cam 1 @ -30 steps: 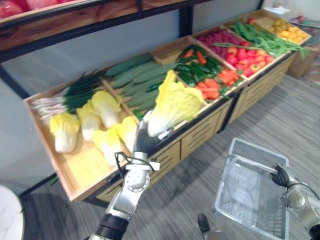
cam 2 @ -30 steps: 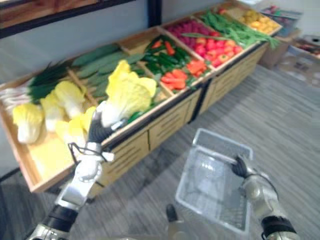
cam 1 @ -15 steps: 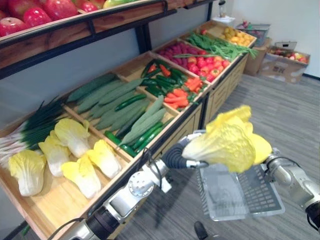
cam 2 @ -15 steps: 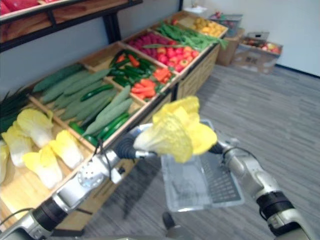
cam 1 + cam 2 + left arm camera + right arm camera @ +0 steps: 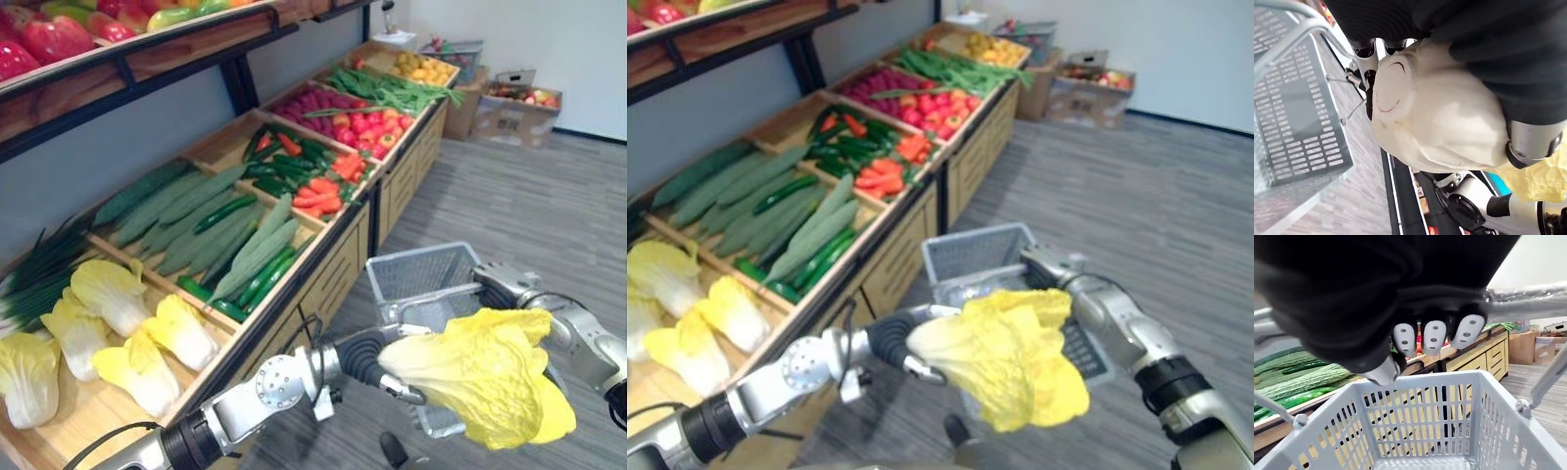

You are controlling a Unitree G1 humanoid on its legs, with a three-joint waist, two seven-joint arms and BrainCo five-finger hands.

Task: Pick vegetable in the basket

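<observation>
One napa cabbage (image 5: 480, 377) hangs by its pale base in the curled fingers of our left hand (image 5: 370, 356), over the near side of the grey basket (image 5: 416, 272) whose handle (image 5: 1533, 293) our right hand (image 5: 1434, 337) grips; a second ago it was above the display table (image 5: 338, 284), so we judge lowering and letting go come next.

We read this as a grocery shop's produce aisle: long wooden compartmented display stand (image 5: 338, 279) stocked with green cucumbers (image 5: 186, 211), red peppers (image 5: 321, 199), pale yellow cabbages (image 5: 108, 294); red apples (image 5: 44, 39) on an upper shelf; brown cardboard fruit boxes (image 5: 509, 110) on the floor; grey plastic mesh shopping basket (image 5: 416, 269).
</observation>
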